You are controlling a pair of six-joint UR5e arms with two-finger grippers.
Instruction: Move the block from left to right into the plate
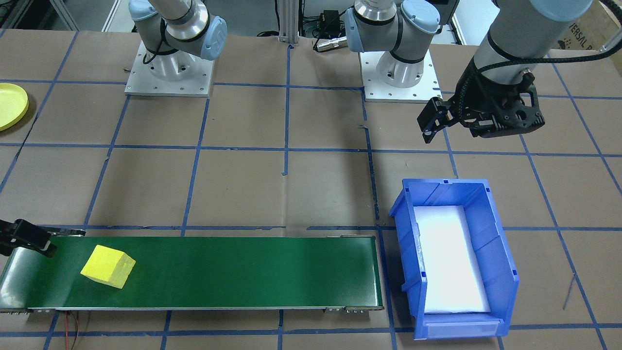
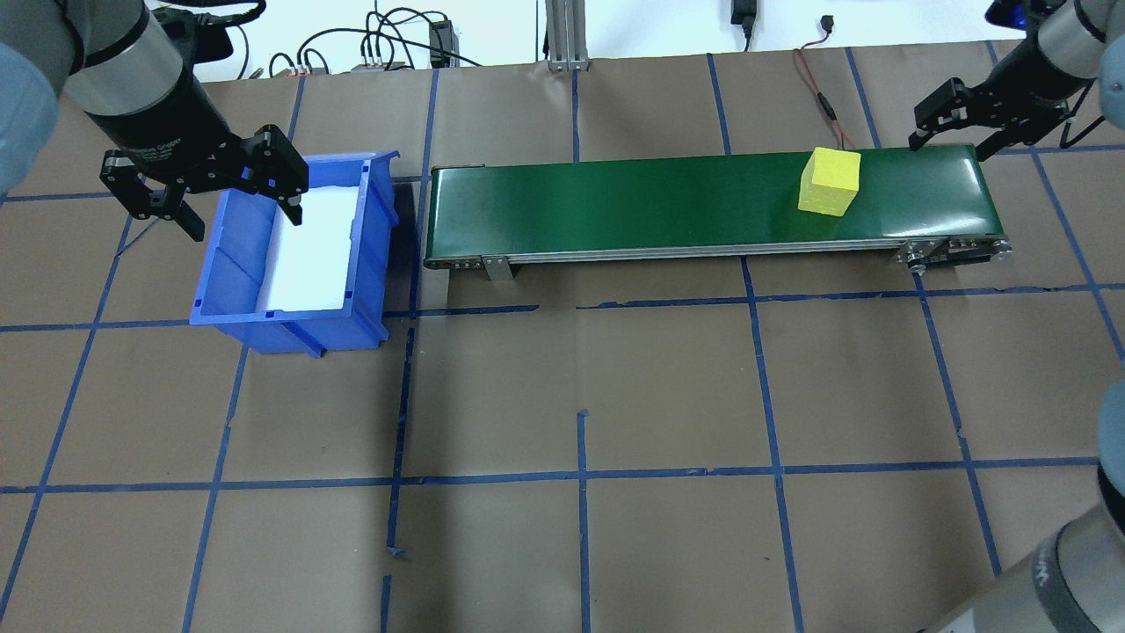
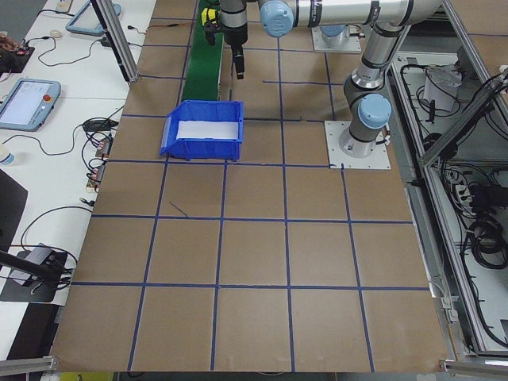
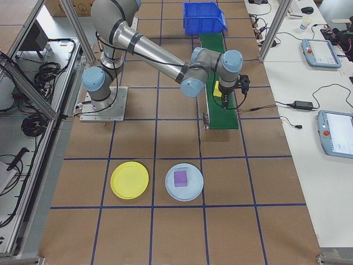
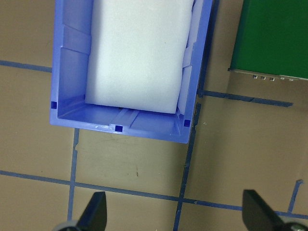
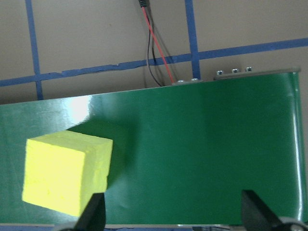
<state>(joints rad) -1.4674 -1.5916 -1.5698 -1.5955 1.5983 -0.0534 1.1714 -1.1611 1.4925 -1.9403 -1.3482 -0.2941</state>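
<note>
The yellow block (image 2: 829, 180) rests on the green conveyor belt (image 2: 659, 202) near its right end, also seen as the block (image 1: 108, 266) in the front view. My right gripper (image 2: 954, 142) hovers open over the belt's far right end, just past the block (image 6: 65, 175), which sits beside one finger in the right wrist view. The yellow plate (image 4: 129, 180) lies bare on the table off to the robot's right, partly cut off as the plate (image 1: 9, 104). My left gripper (image 2: 242, 218) hangs open above the blue bin, nothing between its fingers (image 5: 96, 214).
The blue bin (image 2: 290, 330) with a white foam liner stands at the belt's left end. A pale blue plate (image 4: 193, 190) holding a purple block lies beside the yellow one. Red and black wires (image 6: 159, 53) run behind the belt.
</note>
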